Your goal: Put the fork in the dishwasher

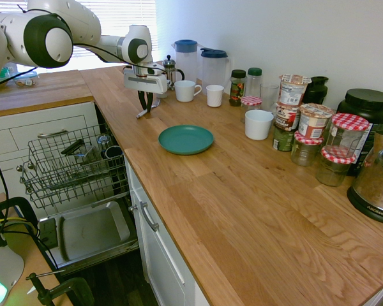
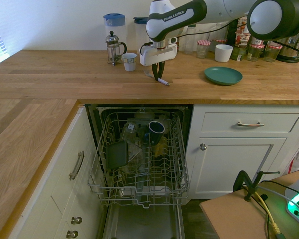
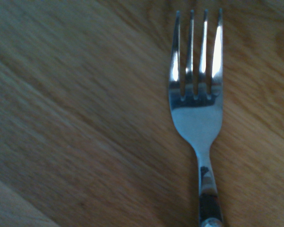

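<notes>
The fork (image 3: 196,111) is slim and silver and lies on the wooden counter, with its tines in the upper right of the wrist view. My gripper (image 1: 145,106) (image 2: 159,74) points straight down over it. The fingers stand close together on the handle, and one end of the fork (image 1: 140,115) (image 2: 164,81) sticks out beneath them, at the countertop. The dishwasher (image 1: 70,167) (image 2: 139,159) sits below the counter edge with its door dropped down. Its grey wire rack is pulled out and holds a dark mug (image 2: 156,128) and other dishes.
A teal plate (image 1: 186,139) (image 2: 223,75) lies on the counter close to the gripper. Behind it stand a French press (image 2: 113,48), white cups (image 1: 186,90), jugs (image 1: 186,56) and several jars (image 1: 306,127) along the wall. White drawers (image 2: 249,124) flank the dishwasher.
</notes>
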Available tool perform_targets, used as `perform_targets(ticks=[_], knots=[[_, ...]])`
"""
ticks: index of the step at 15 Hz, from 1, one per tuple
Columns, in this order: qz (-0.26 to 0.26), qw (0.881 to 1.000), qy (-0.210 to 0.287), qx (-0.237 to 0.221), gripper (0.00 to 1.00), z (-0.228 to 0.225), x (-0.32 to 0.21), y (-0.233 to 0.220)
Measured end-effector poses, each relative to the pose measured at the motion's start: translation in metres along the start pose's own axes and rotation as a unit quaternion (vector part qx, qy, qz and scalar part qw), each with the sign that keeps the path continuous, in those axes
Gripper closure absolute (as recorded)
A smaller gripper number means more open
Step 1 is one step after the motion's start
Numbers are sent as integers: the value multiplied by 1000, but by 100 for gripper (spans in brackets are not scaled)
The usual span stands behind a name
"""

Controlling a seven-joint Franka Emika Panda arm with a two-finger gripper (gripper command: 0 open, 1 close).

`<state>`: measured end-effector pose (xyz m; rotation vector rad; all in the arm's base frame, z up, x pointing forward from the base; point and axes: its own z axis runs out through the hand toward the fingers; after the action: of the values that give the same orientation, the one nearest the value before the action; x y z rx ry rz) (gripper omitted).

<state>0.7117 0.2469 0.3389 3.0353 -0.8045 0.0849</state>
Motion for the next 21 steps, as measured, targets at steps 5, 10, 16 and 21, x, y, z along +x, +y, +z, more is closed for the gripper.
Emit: perform_targets(ticks=[5,10,16,21], knots=[[64,997,14,27,100,-6,16,17],[129,989,37,64,100,-53,-4,45],[210,973,42,90,100,-83,-81,68],[267,958,49,94,100,-69,-150,98]])
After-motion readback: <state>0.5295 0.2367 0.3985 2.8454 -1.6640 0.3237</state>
